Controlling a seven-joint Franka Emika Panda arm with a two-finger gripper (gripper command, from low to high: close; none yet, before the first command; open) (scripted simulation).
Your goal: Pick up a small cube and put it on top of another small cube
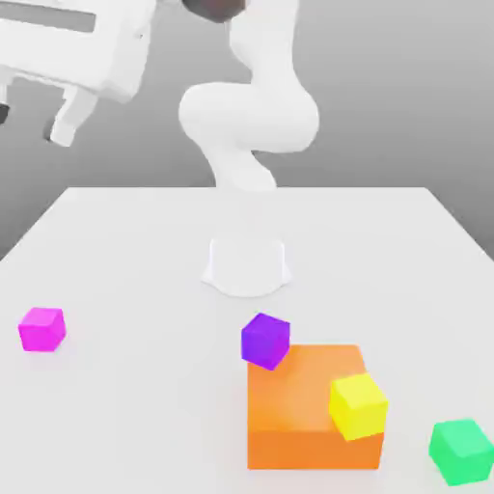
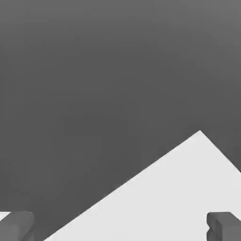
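Tabletop [image 1: 125, 405], white and broad, carries everything; in the hand view one corner of it [image 2: 188, 188] juts against dark grey background. White Panda arm [image 1: 253, 121] rises from its round base [image 1: 247, 265] near the tabletop's far middle and bends over toward the exterior view's upper left. End effector [image 1: 34, 118] hangs high there, well above the surface and well apart from every block; fingers [image 2: 16, 225] spread wide, one at each side of the hand view, nothing between them. Orange block [image 1: 299, 410], largest of the objects, sits toward the near edge, right of centre in the exterior view. Yellow cube [image 1: 359, 405] tilts against the orange block's near right corner. Violet-purple cube [image 1: 265, 340] perches tilted at the block's far left corner. Green cube [image 1: 461, 451] lies on the tabletop just right of the block, near the exterior view's right edge. Small cube [image 1: 41, 329], bright magenta-pink, rests alone on the tabletop at the exterior view's left, well apart from the others.
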